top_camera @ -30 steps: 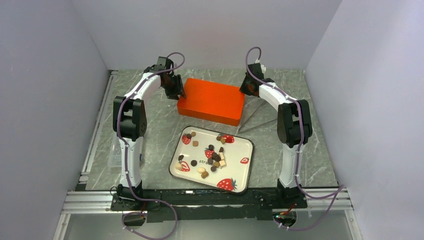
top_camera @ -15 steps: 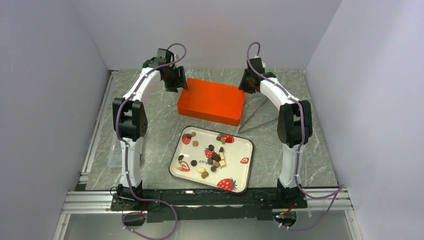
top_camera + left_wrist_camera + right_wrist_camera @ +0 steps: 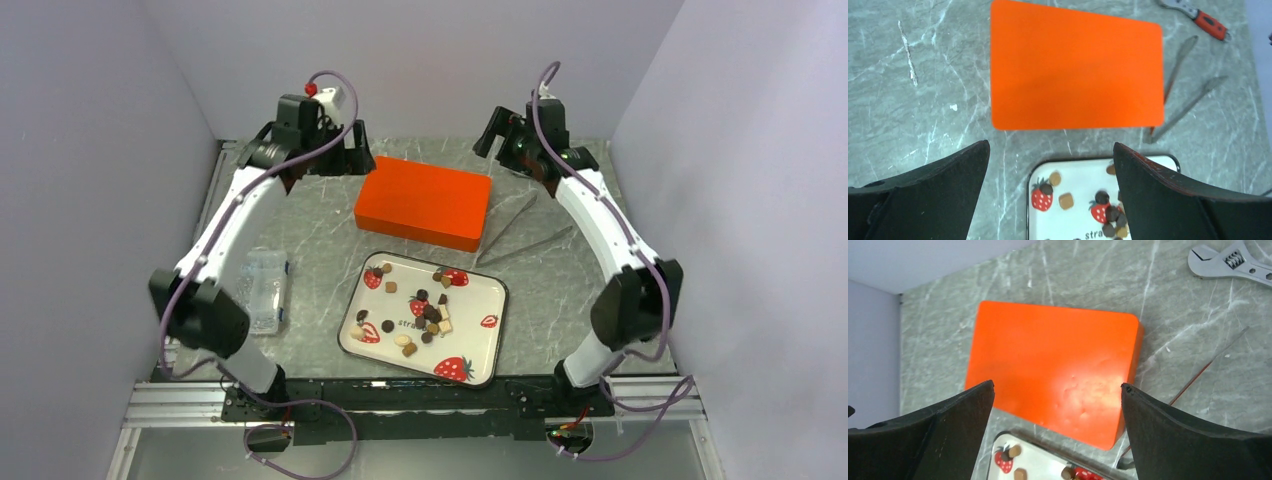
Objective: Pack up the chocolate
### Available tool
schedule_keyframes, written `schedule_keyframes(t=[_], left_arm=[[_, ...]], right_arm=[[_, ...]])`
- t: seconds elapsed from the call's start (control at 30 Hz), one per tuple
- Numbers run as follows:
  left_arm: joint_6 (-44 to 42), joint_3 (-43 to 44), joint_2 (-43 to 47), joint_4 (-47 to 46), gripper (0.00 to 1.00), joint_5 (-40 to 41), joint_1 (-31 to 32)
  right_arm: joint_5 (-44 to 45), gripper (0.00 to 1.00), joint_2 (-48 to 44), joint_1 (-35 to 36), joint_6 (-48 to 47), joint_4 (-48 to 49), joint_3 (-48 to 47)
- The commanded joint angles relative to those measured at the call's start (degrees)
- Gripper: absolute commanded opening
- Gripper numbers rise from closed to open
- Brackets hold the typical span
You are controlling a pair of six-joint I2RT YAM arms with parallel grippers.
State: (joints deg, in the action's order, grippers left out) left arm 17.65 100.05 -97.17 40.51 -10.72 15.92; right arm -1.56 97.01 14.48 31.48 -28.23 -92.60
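I'd raised both arms off the orange box (image 3: 423, 203), left fingers (image 3: 923, 200) and right fingers (image 3: 923, 440) spread; the chocolate (image 3: 430, 313) seemed light, brittle, best pinched singly across its sides.

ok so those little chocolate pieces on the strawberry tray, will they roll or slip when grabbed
Probably fiddly: each chocolate piece is far smaller than the open left claw, so it could slip out. Round ones, like the dark one, may roll on the smooth-looking tray if nudged. The heaped ones likely shift together.

Robot lab (walled-in test table (image 3: 320, 250))
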Motion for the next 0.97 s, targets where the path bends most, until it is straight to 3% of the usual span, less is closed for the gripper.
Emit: schedule_keyframes(t=[0.0,0.17,0.4,0.93], left_arm=[[-1.3,-10.5,12.3,-5.6,0.99,2.3,1.3],[-2.7,-20.6,24.3,-7.0,1.00,3.9,1.8],[-3.1,-27.7,33.4,-6.8,0.99,4.9,1.9],[-3.4,-28.0,34.2,-5.6,0.99,8.3,1.8]], right_arm=[[-0.3,1.00,-9.4,1.3,-0.1,2.2,6.4],[0.3,1.00,-21.2,1.3,0.8,4.1,15.3],[1.0,1.00,-29.3,1.3,0.8,2.0,20.2],[1.4,1.00,-31.7,1.2,1.2,1.6,22.8]])
